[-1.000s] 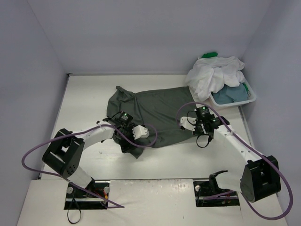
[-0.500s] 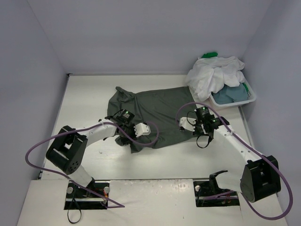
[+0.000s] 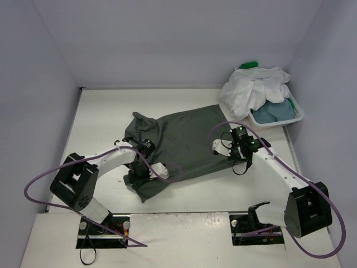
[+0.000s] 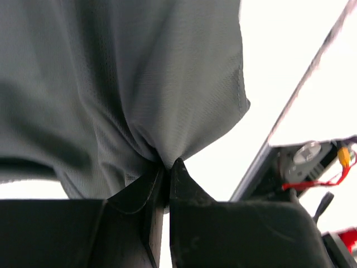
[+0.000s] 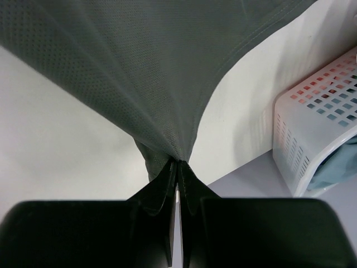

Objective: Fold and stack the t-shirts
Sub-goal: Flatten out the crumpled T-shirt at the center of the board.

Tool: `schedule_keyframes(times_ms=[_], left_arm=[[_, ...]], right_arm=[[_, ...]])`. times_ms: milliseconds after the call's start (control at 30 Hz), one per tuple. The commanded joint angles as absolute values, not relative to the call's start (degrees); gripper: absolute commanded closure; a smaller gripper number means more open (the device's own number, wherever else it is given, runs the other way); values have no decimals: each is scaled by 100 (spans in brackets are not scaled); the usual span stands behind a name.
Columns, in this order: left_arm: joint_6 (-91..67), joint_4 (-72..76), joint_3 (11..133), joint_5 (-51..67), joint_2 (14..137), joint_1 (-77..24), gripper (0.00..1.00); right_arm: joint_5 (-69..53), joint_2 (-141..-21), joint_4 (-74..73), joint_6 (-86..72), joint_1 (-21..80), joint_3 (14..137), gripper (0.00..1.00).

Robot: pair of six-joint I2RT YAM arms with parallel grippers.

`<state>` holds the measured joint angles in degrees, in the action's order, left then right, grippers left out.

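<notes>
A dark grey t-shirt point(image 3: 178, 137) lies spread in the middle of the table. Its near-left corner is pulled toward the arm bases. My left gripper point(image 3: 139, 174) is shut on that corner, and in the left wrist view the cloth point(image 4: 139, 84) bunches into the closed tips point(image 4: 167, 164). My right gripper point(image 3: 227, 152) is shut on the shirt's right hem. In the right wrist view the fabric point(image 5: 145, 67) is drawn tight into the pinched tips point(image 5: 178, 162). White point(image 3: 254, 92), green point(image 3: 248, 65) and blue-grey point(image 3: 273, 110) t-shirts are heaped in the basket.
The white slotted basket point(image 3: 290, 120) stands at the back right against the wall, and its wall point(image 5: 318, 134) shows in the right wrist view. Purple cables loop off both arms. The left arm's base mount point(image 4: 312, 162) shows in the left wrist view.
My left gripper has shut on the shirt's near-left corner and dragged it toward the near left, stretching the cloth. The right gripper keeps its hold and has barely shifted.
</notes>
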<state>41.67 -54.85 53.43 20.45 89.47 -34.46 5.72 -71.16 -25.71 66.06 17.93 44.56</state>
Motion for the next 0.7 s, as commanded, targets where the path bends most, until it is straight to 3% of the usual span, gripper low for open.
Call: schedule_keyframes(times_ms=[0,200,267,400,467,533,667], left_arm=[[4351,-6319,5414,1653,8657,-3454,100],[4272,-6267,5423,1213,8850,-3428,97],[4219,-6363,5484,1178,8956,-3436,88],[4227,-6512,5765,1213,8974,-3428,58],[4210,-6548,5897,1248,8869,-3428,50],[4175,-6565,6108,1336,8606,-3428,42],[4210,-6557,6521,1178,8324,-3358,41]], right_arm=[[580,-7128,-2540,6566,1793,4737,100],[668,-7049,-2549,6574,1828,4641,100],[694,-6988,-2549,6600,1828,4597,100],[729,-6961,-2558,6618,1828,4562,100],[756,-6978,-2558,6601,1828,4562,98],[756,-6996,-2558,6583,1828,4561,87],[633,-6979,-2566,6487,1819,4693,67]])
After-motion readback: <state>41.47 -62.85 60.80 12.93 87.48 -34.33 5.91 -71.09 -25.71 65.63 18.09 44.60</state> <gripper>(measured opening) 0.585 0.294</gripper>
